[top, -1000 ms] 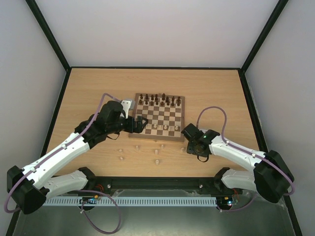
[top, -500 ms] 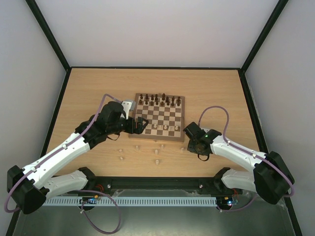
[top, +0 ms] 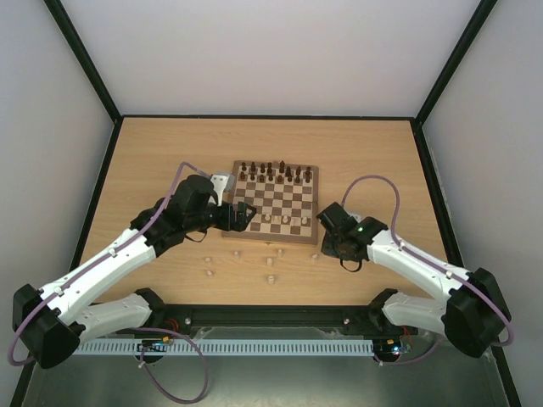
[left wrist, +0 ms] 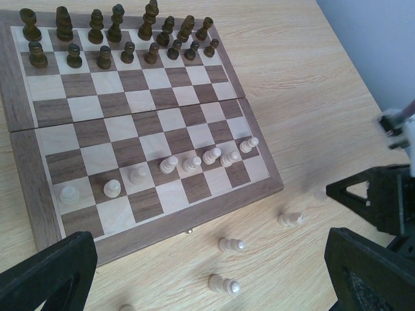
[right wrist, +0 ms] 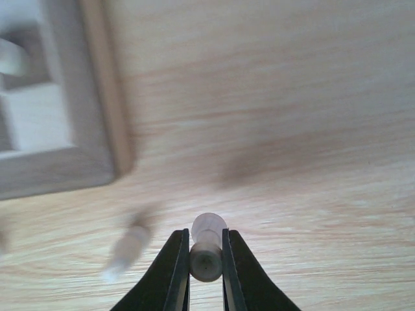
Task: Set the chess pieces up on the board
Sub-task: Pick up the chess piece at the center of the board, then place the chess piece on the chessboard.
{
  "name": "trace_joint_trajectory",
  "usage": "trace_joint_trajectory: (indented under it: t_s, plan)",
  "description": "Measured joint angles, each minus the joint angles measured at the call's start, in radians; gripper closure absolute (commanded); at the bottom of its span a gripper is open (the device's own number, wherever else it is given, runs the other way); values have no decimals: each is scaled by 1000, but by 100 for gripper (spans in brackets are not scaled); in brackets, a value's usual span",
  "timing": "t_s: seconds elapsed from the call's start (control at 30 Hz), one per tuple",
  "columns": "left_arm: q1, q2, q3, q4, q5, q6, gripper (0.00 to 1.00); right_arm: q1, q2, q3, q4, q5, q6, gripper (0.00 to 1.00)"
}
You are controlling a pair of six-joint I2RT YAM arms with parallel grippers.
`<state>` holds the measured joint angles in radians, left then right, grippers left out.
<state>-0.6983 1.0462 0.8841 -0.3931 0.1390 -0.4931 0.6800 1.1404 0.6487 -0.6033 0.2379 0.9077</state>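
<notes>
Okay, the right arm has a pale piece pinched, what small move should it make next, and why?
Probably carry it left, over the near right corner of the board. The right end effector is shut on a pale piece beside the board, and the row nearest the arms, in front of the pale pawns, looks empty.

Board (top: 276, 202): dark pieces (top: 276, 172) on far rows, pale pieces (top: 284, 220) on a near row and loose on worktop (top: 382, 161). Left tool (top: 244, 214) at near-left corner, right tool (top: 326, 248) beside near-right corner.
</notes>
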Motion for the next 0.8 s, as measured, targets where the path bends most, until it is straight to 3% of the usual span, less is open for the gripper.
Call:
trace_joint_trajectory:
  t_s: [0.23, 0.47, 0.8]
  plan:
    - [-4, 8, 0, 0, -1, 0, 1, 0, 26, 190, -35, 0, -55, 97]
    - [-4, 20, 0, -1, -12, -1, 1, 0, 203, 323, -40, -8, -144, 97]
    - [-4, 21, 0, -2, -32, -2, 1, 0, 361, 407, -19, -54, -227, 97]
